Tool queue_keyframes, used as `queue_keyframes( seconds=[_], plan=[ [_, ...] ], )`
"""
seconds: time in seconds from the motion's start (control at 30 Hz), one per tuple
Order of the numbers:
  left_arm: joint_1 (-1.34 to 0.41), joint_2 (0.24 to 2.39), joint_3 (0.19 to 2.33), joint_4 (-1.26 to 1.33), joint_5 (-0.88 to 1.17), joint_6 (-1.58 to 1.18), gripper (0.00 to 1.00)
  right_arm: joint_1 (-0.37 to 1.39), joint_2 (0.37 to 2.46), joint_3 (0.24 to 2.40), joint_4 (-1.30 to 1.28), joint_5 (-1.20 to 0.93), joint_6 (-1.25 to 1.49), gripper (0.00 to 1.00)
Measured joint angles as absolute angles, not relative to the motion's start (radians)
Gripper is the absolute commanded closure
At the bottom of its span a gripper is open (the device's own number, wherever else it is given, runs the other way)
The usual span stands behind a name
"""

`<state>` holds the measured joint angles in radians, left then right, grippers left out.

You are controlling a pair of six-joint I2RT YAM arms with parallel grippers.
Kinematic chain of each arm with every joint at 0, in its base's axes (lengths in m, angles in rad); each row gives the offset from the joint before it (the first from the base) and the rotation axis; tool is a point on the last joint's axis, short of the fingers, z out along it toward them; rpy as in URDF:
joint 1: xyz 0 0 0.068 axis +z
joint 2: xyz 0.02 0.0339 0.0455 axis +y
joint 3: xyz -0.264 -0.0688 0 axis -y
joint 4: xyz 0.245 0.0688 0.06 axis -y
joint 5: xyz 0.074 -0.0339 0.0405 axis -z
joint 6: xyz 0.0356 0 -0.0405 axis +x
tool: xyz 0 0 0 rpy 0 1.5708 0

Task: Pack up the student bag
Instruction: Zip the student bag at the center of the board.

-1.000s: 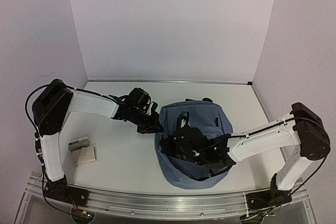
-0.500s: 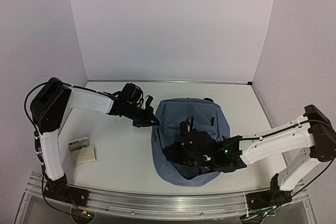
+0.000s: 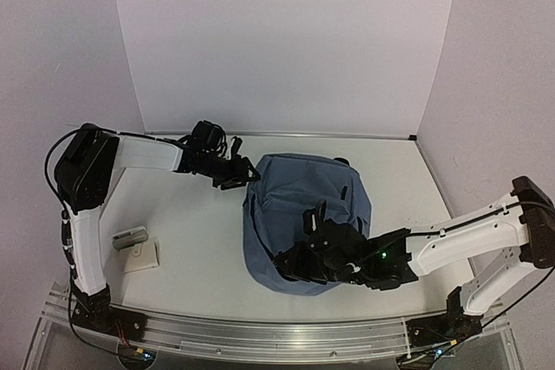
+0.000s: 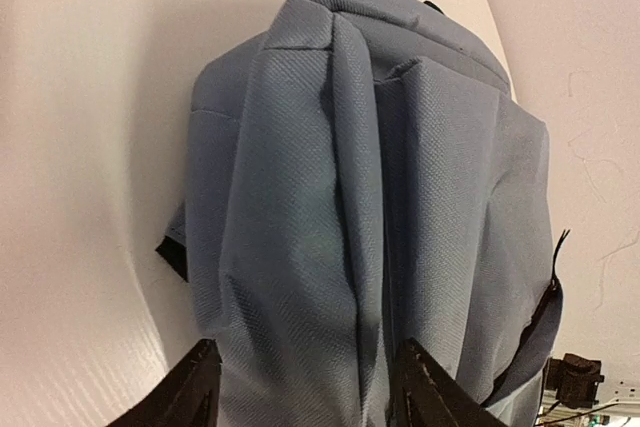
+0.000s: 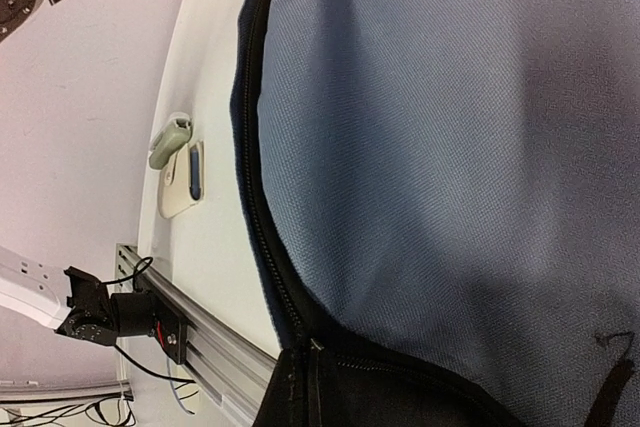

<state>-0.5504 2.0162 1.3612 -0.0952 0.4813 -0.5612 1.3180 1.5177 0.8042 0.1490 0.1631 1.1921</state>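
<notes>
Along the bottom edge of the top view, the aluminium rail [image 3: 260, 334] is carrying both arm bases. Just above it, at lower left, 2 small items are lying just beside each other: a grey-green object [image 3: 130, 236] and a cream flat case [image 3: 142, 256], both well apart from the bag.

Toward lower centre, the right gripper [image 3: 297, 259] is resting on the lower edge of the student bag [image 3: 303, 201]. Its wrist view is showing blue cloth, the black zipper [image 5: 262, 237] and some of the table beyond, and its jaws are shut.

The bag is lying flat at mid-table, sagging and creasing. I am judging it soft, light and floppy, and the firmer zipper rim is looking like the best hold.

Farther up, at the bag's upper left corner, the left gripper [image 3: 245, 174] is standing spread, its fingers [image 4: 200, 392] straddling a fold of cloth.
</notes>
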Motion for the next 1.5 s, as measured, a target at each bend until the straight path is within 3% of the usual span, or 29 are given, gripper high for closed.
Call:
queue_keyframes(
  seconds=[0.27, 0.5, 0.63, 0.93, 1.0, 1.17, 1.2, 1.5],
  plan=[
    [-0.59, 1.755, 1.167, -0.184, 0.404, -0.621, 0.17, 1.324, 1.568, 0.866, 0.14, 0.169, 1.16, 1.0],
    [-0.77, 1.545, 1.011, -0.275, 0.36, -0.738, 0.16, 1.325, 1.622, 0.909, 0.137, 0.174, 1.131, 1.0],
    [-0.787, 1.48, 0.93, -0.311, 0.334, -0.82, 0.19, 1.325, 1.646, 0.926, 0.136, 0.174, 1.125, 1.0],
    [-0.853, 1.496, 0.883, -0.281, 0.336, -0.898, 0.38, 1.325, 1.654, 0.931, 0.136, 0.174, 1.125, 1.0],
    [-0.867, 1.514, 0.883, -0.276, 0.337, -0.9, 0.47, 1.325, 1.654, 0.931, 0.136, 0.175, 1.125, 1.0],
    [-0.877, 1.543, 0.884, -0.257, 0.337, -0.92, 0.92, 1.325, 1.654, 0.931, 0.136, 0.175, 1.126, 1.0],
    [-0.878, 1.544, 0.884, -0.254, 0.333, -0.923, 0.97, 1.325, 1.654, 0.931, 0.135, 0.175, 1.126, 1.0],
    [-0.886, 1.531, 0.882, -0.276, 0.25, -0.946, 1.0, 1.325, 1.644, 0.919, 0.137, 0.166, 1.137, 1.0]
  ],
)
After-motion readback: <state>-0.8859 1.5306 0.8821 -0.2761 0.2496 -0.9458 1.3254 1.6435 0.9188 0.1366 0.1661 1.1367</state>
